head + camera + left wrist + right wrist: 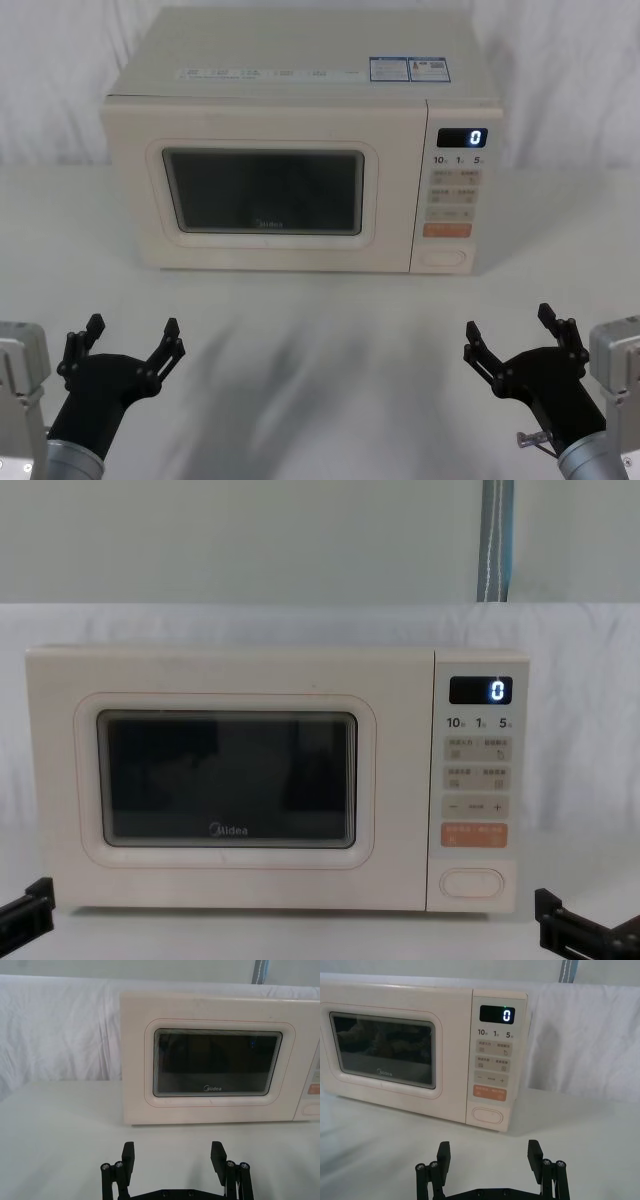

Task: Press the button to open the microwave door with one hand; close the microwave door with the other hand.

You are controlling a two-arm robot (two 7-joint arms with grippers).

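Both pincers hang wide open and empty above the white bench (320,360): left pincer (132,342) low at the near left, right pincer (512,335) at the near right. Well ahead of them sits the microwave (300,70), its door (262,192) shut, straight beyond the left pincer. Beyond the right pincer, the button (445,257) lies under the orange key (446,230); the display (462,138) reads 0.
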